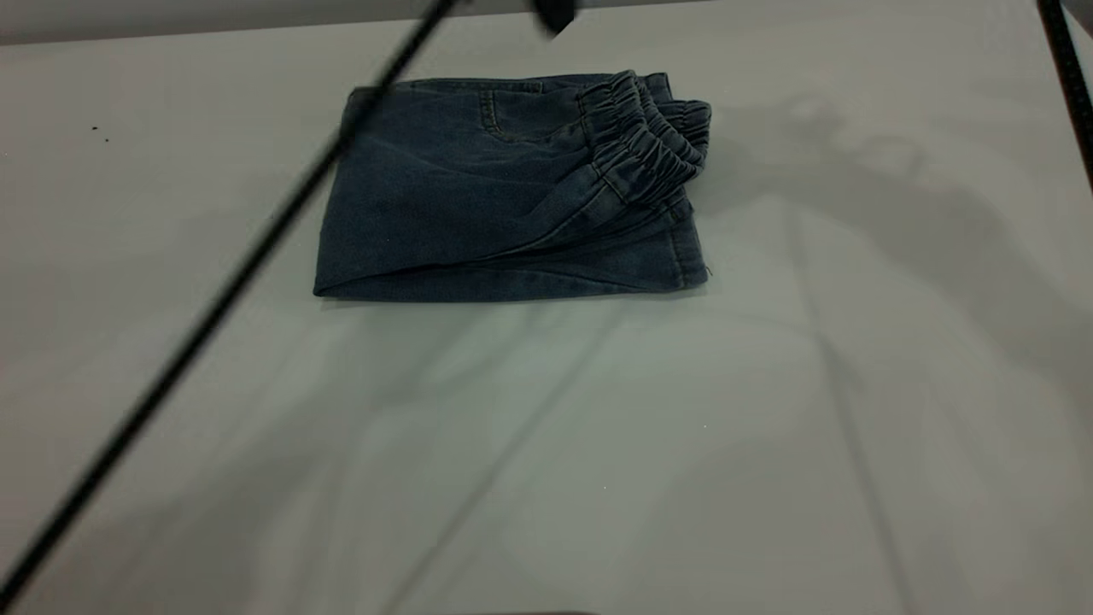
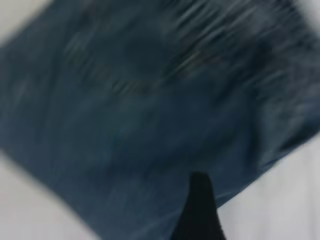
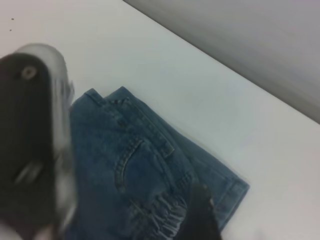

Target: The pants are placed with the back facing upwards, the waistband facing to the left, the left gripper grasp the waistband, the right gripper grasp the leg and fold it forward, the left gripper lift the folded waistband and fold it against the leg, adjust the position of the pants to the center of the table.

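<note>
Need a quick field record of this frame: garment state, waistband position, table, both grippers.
garment: dark blue denim pants, folded into a compact rectangle, lying flat
waistband: gathered elastic denim waistband stacked in layers at the bundle's right end in the exterior view
pocket: one stitched back pocket faces up
surface: plain white-grey table, pants in its far half
left gripper: above the pants, jaws unclear
right gripper: beside the pants, jaws unclear

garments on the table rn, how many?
1. The pants lie folded on the far half of the table, waistband on the bundle's right end in the exterior view. Nothing else visible on it.
</note>
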Controlling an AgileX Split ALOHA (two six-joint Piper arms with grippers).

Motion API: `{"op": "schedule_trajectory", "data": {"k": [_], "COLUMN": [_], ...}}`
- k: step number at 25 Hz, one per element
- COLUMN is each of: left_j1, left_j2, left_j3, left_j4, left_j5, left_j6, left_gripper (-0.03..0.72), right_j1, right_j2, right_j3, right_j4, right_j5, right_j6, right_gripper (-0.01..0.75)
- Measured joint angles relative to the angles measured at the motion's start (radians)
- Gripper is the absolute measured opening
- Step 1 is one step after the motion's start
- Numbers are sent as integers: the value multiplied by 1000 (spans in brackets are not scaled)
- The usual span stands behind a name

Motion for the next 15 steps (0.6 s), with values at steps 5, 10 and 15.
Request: {"op": "schedule_trajectory", "data": {"k": [5, 10, 15], "left_j1": [0, 0, 0], "left_j2": [99, 205, 290], "left_j3": [0, 0, 0], "left_j4": [127, 142, 168], "left_j5": [-25, -85, -164], "left_j6": [-297, -334, -347], "left_gripper": [535, 535, 535], "right_j1": [0, 0, 0], "right_j2": [0, 0, 0], "right_j3": [0, 0, 0], "right_j4": [0, 0, 0], "right_j5": [29, 73, 99], "right_j6": [0, 0, 1], "right_gripper": [465, 465, 465]}}
